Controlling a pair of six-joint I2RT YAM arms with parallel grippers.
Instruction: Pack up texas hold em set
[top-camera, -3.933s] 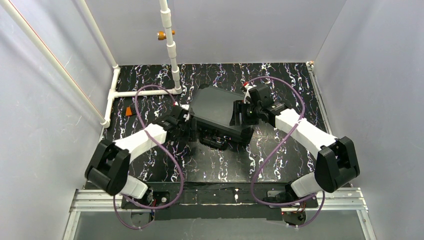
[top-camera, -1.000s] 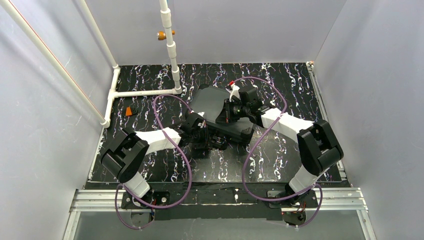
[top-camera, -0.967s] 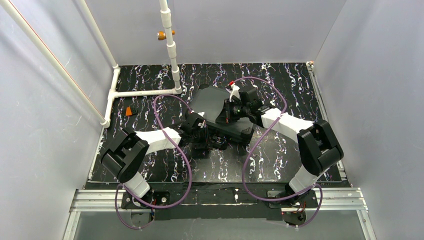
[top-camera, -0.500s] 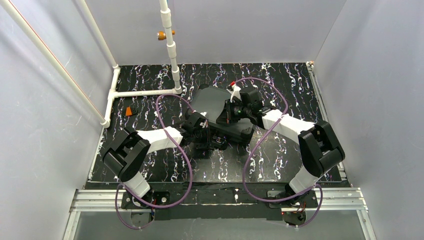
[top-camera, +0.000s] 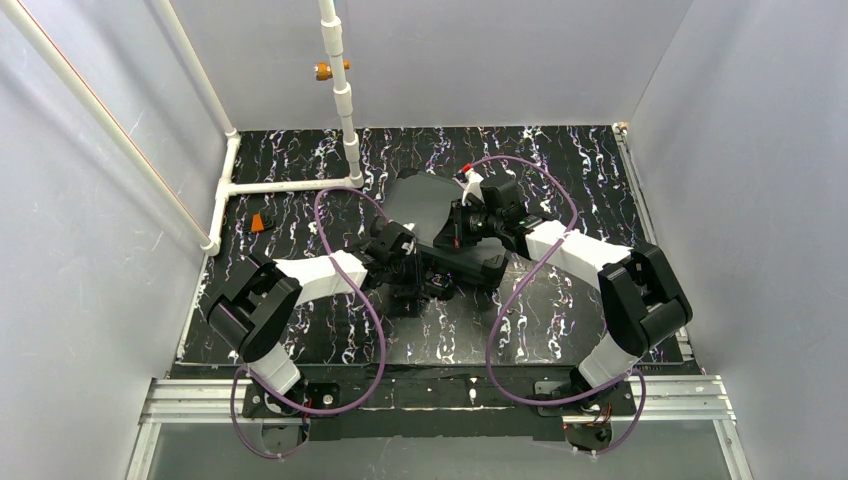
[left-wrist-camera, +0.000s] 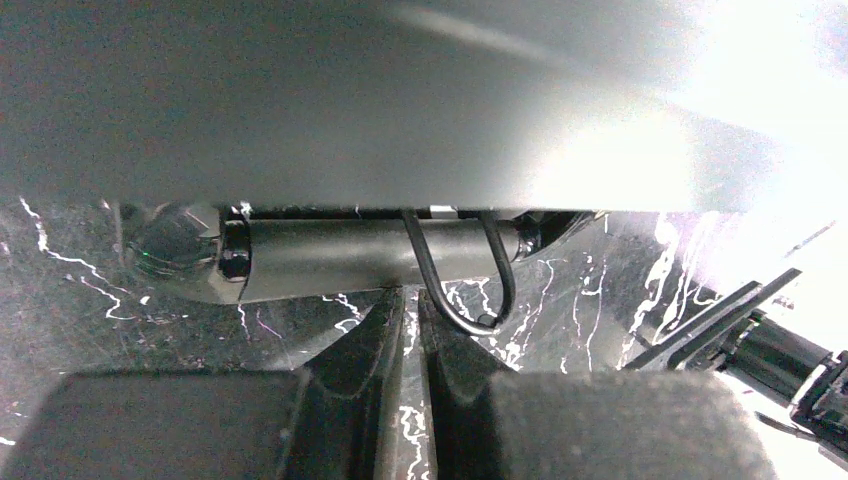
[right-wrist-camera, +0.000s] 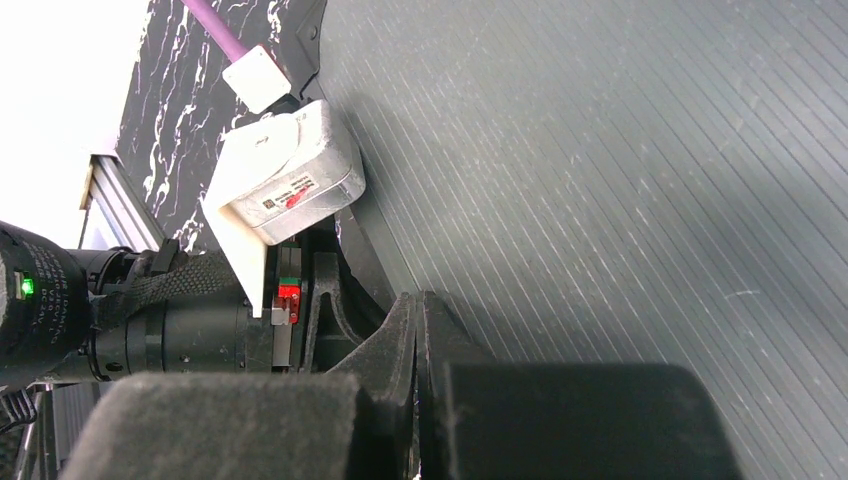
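The texas hold em set is a closed black hard case (top-camera: 430, 210) lying askew in the middle of the table. Its chips and cards are hidden inside. My left gripper (top-camera: 412, 274) is at the case's front edge. In the left wrist view its jaws (left-wrist-camera: 410, 300) are shut just under the round handle (left-wrist-camera: 340, 258), with a wire loop (left-wrist-camera: 462, 300) beside the right finger and nothing between the fingers. My right gripper (top-camera: 452, 234) is shut, and its tips (right-wrist-camera: 418, 305) rest on the ribbed lid (right-wrist-camera: 620, 180) near its edge.
A white pipe frame (top-camera: 290, 184) runs along the back left of the marbled table (top-camera: 560, 160). A small orange block (top-camera: 258, 223) lies at the left. Grey walls close in both sides. The left arm's wrist camera (right-wrist-camera: 290, 180) sits close to my right fingers.
The left arm has crept slightly right along the case's front edge. The right wrist has shifted a little right over the lid. Both grippers stay shut.
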